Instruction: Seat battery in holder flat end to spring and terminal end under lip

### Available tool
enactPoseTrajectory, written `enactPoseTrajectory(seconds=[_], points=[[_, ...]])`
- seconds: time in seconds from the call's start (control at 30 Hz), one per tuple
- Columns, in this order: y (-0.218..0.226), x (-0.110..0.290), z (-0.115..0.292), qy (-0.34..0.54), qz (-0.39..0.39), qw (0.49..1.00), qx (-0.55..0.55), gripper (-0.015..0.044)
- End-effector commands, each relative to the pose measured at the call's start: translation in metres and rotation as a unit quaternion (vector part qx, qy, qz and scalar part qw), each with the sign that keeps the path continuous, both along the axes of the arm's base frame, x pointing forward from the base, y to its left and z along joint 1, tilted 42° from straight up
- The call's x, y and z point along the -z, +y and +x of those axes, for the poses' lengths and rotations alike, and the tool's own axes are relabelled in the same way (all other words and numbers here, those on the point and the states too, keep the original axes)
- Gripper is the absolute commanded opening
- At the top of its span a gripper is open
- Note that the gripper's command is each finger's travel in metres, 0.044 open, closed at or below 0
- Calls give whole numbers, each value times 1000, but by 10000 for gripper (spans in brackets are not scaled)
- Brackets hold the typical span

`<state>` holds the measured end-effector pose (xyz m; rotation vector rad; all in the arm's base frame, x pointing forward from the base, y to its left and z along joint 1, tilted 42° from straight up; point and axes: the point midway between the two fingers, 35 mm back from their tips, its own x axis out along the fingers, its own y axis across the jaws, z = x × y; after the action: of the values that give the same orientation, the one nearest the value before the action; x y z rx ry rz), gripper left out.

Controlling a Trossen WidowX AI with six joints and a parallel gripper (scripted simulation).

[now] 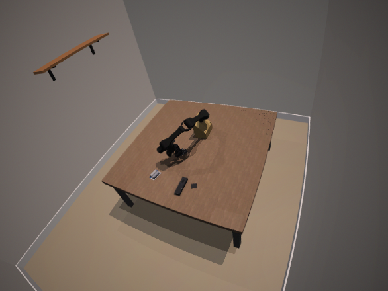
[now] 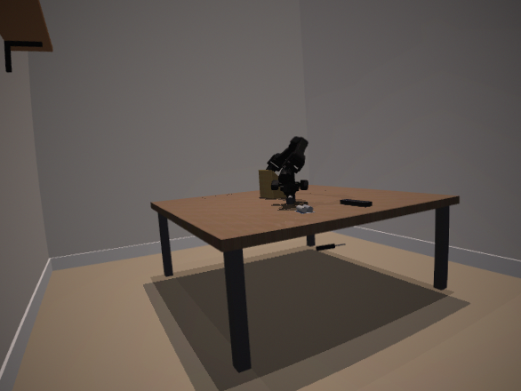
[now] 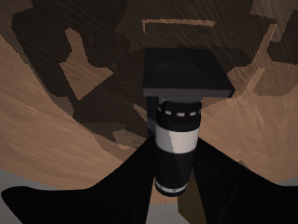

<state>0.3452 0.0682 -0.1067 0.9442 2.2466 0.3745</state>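
Observation:
My gripper (image 1: 178, 152) (image 2: 290, 196) (image 3: 173, 141) hangs low over the table, left of the arm's base, and is shut on the battery (image 3: 177, 143). The battery is a black cylinder with a white band and points away from the wrist camera. Its far end reaches the near edge of the dark grey holder (image 3: 186, 72), which lies on the wood just ahead of the fingers. The holder's spring is hidden in this view. In the top and exterior views the arm hides the holder and the battery.
A small white and blue object (image 1: 154, 174) (image 2: 304, 208) lies on the table near the gripper. A black remote (image 1: 181, 186) (image 2: 356, 203) and a small black square (image 1: 193, 186) lie toward the front edge. A tan box (image 1: 202, 129) stands at the arm's base. A screwdriver (image 2: 329, 246) lies on the floor.

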Motion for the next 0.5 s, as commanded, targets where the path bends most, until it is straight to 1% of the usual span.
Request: enactPoseTrajectory(seconds=[0.0, 0.47], points=[[-1, 2, 5, -4, -3, 1000, 4, 83], [0, 4, 4, -17, -18, 1000, 11, 83]])
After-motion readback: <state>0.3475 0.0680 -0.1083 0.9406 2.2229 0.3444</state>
